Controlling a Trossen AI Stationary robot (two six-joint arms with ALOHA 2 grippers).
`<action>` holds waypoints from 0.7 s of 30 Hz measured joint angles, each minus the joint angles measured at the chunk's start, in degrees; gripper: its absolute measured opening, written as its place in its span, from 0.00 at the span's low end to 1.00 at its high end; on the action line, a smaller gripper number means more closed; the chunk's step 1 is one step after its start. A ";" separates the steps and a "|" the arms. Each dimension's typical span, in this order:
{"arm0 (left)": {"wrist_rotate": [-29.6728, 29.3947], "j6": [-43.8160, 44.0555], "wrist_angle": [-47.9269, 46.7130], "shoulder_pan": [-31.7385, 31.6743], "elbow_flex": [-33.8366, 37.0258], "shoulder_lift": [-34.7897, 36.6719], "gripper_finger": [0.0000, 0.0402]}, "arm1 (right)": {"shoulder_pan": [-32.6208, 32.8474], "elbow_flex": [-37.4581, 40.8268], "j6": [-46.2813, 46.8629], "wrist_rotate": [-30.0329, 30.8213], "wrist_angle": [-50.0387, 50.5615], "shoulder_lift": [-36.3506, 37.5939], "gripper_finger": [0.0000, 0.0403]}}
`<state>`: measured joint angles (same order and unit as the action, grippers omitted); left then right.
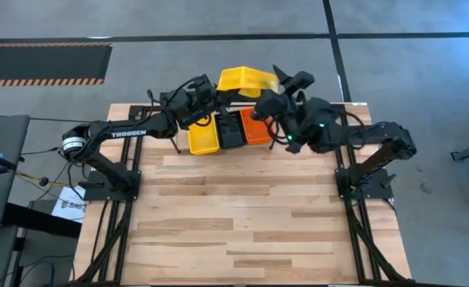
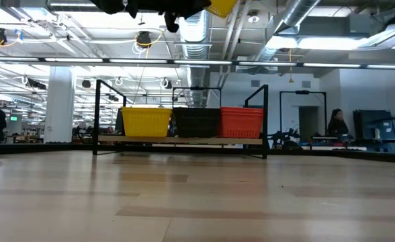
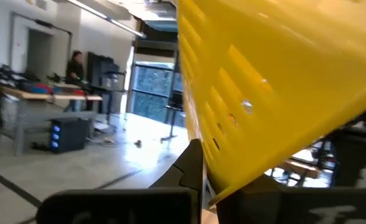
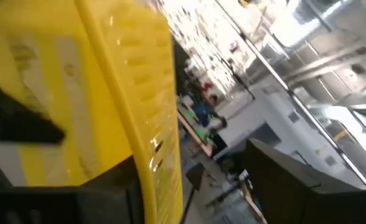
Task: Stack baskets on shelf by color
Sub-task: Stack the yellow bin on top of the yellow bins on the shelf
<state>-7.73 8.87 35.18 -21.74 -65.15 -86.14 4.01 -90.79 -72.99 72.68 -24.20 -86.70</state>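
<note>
- Handover in mid-air: a yellow basket [image 1: 245,80] hangs high above the far side of the shelf [image 2: 181,140], tilted, between the two arms.
- The left claw [image 1: 215,93] is clamped on the yellow basket's near-left edge; in the left wrist view the slotted wall fills the right half of the frame, pinched at its rim.
- The right claw [image 1: 276,85] sits at the basket's right end; its fingers are apart, so the left looks to be carrying the load.
- Down on the shelf, three piles stand side by side: a yellow stack [image 2: 146,122], a black stack [image 2: 197,122] in the middle, a red-orange stack [image 2: 242,122].
- Step in hand, by my reading: bringing this yellow one to its matching pile.
- Next move calls for levelling the basket, lining it up over the yellow stack, then lowering it squarely so it nests.
</note>
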 joint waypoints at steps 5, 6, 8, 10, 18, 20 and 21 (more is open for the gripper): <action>3.07 3.94 -4.04 -1.72 -0.17 0.75 0.00 | 6.27 -4.48 -2.72 1.43 0.59 -0.02 0.66; 3.05 4.02 -4.16 -2.00 -0.17 0.75 0.00 | 7.28 -5.14 -2.68 1.57 1.64 -0.02 0.66; -0.37 3.48 -5.54 -2.82 0.20 1.06 0.00 | 9.23 -6.27 -1.66 1.60 1.51 0.38 0.66; -4.05 3.52 -7.87 -4.59 0.81 0.60 0.00 | 11.43 -7.41 -0.40 1.66 -0.22 2.11 0.66; 1.07 7.55 -17.62 -10.30 0.61 2.92 0.00 | 19.19 -8.80 1.02 2.49 1.72 1.86 0.66; 1.37 8.59 -21.03 -10.72 0.87 3.64 0.00 | 20.57 -9.32 0.98 3.42 0.70 3.27 0.66; 2.22 9.46 -22.44 -10.63 0.67 4.95 0.00 | 21.04 -9.32 0.98 4.01 0.83 4.30 0.66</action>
<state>-5.51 18.33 12.74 -32.36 -64.48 -81.18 25.04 -100.12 -72.01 76.69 -23.37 -82.40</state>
